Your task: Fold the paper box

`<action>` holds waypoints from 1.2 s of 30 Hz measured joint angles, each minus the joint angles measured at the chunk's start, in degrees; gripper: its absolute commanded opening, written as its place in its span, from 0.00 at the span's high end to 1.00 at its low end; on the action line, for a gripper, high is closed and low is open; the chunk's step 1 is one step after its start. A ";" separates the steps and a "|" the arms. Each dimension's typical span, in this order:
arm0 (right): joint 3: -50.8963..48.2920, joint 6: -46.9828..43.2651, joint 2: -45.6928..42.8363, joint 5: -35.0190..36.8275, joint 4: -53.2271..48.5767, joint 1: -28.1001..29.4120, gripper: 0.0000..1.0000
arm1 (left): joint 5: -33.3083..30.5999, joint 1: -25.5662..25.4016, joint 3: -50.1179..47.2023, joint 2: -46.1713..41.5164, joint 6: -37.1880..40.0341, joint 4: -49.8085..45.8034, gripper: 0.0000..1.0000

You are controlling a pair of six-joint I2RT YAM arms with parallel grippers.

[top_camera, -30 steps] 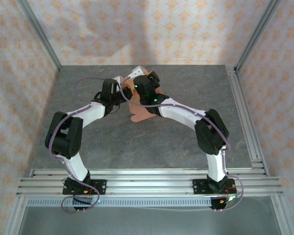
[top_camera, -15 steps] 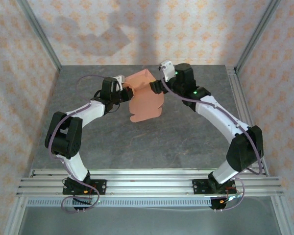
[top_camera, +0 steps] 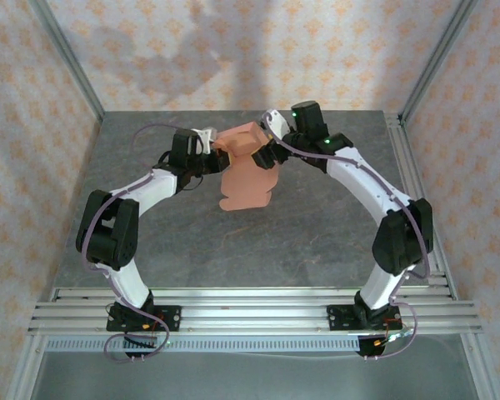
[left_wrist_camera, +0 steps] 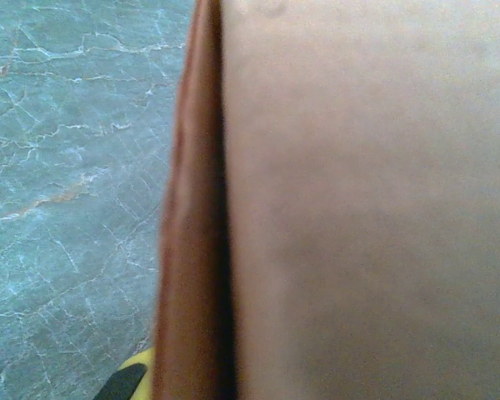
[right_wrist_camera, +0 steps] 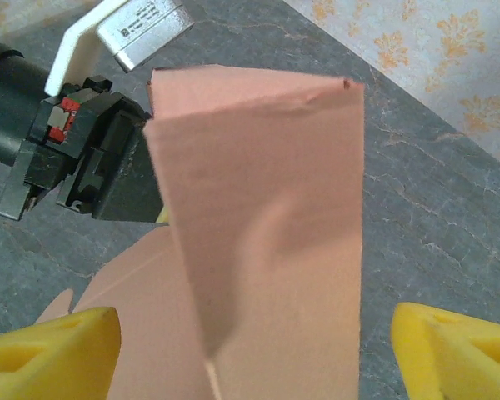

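The paper box is a salmon-orange card sheet held off the table at mid-back, its rounded flaps hanging toward the front. My left gripper is shut on the card's left edge; its black body shows beyond the card in the right wrist view. In the left wrist view the card is close and folded along a vertical crease, with one yellow fingertip at the bottom. My right gripper is open at the card's upper right. Its yellow fingers stand on either side of a raised panel, apart from it.
The grey stone-look tabletop runs under both arms. Metal frame posts and patterned walls close it in at left, right and back. An aluminium rail with both arm bases runs along the near edge.
The right arm swung off the card to the right, then returned to its upper right edge with jaws wider. The card's top panel now stands up. The left gripper has kept its hold.
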 measured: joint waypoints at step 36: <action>6.69 -2.29 4.24 6.47 -4.46 4.70 0.57 | -2.19 0.00 2.82 2.38 -4.85 -3.56 1.00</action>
